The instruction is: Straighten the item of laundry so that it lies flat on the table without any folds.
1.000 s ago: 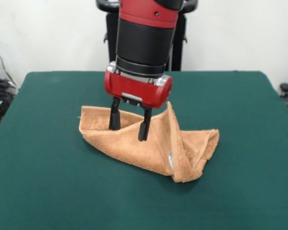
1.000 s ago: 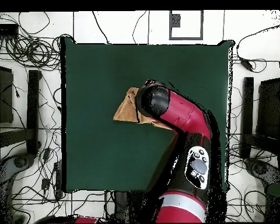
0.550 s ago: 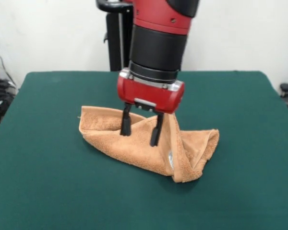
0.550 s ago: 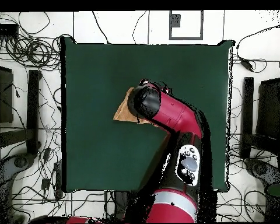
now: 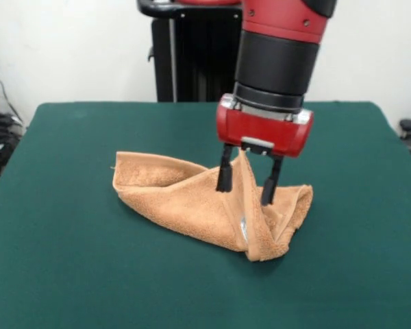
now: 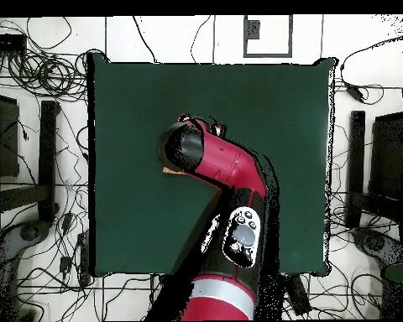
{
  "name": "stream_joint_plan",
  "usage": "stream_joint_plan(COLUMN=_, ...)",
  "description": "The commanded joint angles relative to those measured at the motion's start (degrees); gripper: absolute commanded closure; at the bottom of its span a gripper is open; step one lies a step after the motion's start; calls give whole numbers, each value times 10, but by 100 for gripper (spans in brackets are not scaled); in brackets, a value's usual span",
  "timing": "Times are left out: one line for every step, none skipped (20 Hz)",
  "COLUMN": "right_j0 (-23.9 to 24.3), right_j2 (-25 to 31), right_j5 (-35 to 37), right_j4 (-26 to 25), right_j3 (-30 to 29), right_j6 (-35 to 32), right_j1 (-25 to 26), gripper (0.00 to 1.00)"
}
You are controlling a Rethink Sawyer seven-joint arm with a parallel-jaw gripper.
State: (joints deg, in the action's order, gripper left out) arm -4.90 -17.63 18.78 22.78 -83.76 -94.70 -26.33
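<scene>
Now, compared with half a second ago, my end effector (image 5: 246,188) is further toward the right side of the front view. Before, its two black fingers (image 5: 224,177) stood over the middle of the towel (image 5: 185,199); now they stand on both sides of the raised ridge of cloth, one finger on each side. The fingers are spread apart and I cannot see that they press the fold. In the overhead view the arm (image 6: 217,163) has swung also: its dark round end is now more to the left of that picture and covers almost all the towel, so only a small tan corner (image 6: 167,170) shows at its edge.

The towel itself looks unchanged. It lies crumpled a little left of the middle of the green bench (image 5: 68,260), with a flat part at the left, the upright fold in the middle, and a rolled bunch at the right. A small pale tag (image 5: 244,226) shows low on the fold.

Around the bench, in the overhead view, many cables (image 6: 37,75) lie on the white floor. The arm itself blocks my look from above.
</scene>
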Motion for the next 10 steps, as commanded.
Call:
stream_joint_plan(right_j0=-10, right_j2=45, right_j5=34, right_j4=34, right_j3=-74, right_j6=-164, right_j1=-25, gripper=0)
stream_joint_plan(right_j0=-4, right_j2=56, right_j5=32, right_j4=36, right_j3=-81, right_j6=-159, right_j1=-26, gripper=0)
stream_joint_plan(right_j0=5, right_j2=68, right_j5=36, right_j4=40, right_j3=-90, right_j6=-153, right_j1=-29, gripper=0)
stream_joint_plan(right_j0=13, right_j2=80, right_j5=39, right_j4=44, right_j3=-100, right_j6=-148, right_j1=-32, gripper=0)
stream_joint_plan(right_j0=20, right_j2=89, right_j5=36, right_j4=44, right_j3=-109, right_j6=-140, right_j1=-34, gripper=0)
stream_joint_plan(right_j0=26, right_j2=97, right_j5=40, right_j4=45, right_j3=-113, right_j6=-132, right_j1=-34, gripper=0)
stream_joint_plan(right_j0=27, right_j2=100, right_j5=33, right_j4=43, right_j3=-118, right_j6=-130, right_j1=-35, gripper=0)
stream_joint_plan(right_j0=25, right_j2=98, right_j5=29, right_j4=41, right_j3=-120, right_j6=-130, right_j1=-34, gripper=0)
stream_joint_plan(right_j0=24, right_j2=97, right_j5=26, right_j4=38, right_j3=-121, right_j6=-130, right_j1=-34, gripper=0)
stream_joint_plan(right_j0=24, right_j2=97, right_j5=25, right_j4=37, right_j3=-123, right_j6=-129, right_j1=-33, gripper=0)
